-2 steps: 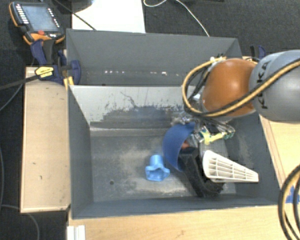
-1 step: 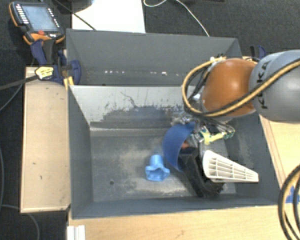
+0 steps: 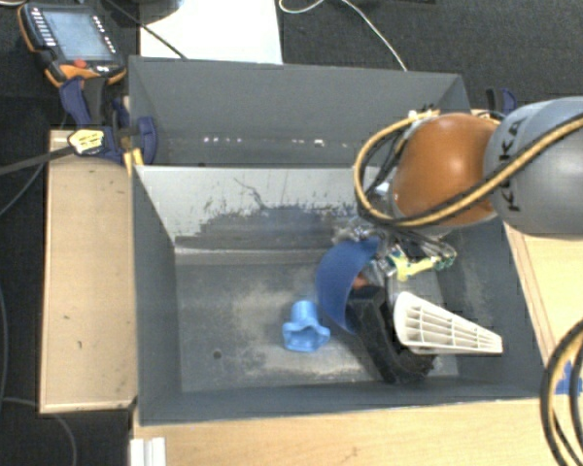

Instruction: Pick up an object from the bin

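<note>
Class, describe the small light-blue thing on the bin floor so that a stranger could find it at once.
Find the grey metal bin and look at its floor, towards the front wall. Left of the rest lies a small, lumpy light-blue piece. It is the smallest there, paler than the dark-blue curved piece beside it, unlike the black object and white ribbed cone.

The grey metal bin [image 3: 223, 299] has a scuffed floor. Near its middle lies a small blue lump [image 3: 306, 328]. Just right of it are a curved blue flap [image 3: 342, 282] and a black block [image 3: 389, 352], with a white slatted cone [image 3: 442, 328] lying against the block.
</note>
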Robot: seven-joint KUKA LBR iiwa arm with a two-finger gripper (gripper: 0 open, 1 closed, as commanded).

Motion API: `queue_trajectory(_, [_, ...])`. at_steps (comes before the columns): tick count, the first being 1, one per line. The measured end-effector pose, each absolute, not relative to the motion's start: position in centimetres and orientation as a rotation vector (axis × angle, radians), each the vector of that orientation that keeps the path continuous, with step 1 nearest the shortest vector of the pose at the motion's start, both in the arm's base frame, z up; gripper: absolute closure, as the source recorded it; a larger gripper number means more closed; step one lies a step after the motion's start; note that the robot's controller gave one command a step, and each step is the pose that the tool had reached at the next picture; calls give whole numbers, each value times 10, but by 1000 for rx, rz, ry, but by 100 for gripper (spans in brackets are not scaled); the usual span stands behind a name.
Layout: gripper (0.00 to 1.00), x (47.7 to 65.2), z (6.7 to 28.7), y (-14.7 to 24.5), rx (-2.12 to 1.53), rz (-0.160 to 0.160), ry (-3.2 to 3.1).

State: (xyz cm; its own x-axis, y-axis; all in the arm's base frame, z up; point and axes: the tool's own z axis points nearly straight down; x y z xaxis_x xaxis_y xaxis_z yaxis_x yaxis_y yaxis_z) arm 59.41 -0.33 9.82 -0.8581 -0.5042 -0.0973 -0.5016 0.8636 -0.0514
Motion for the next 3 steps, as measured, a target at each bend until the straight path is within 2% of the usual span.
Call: queue_trajectory(3, [100,594,98,-3,-793,-37,2928])
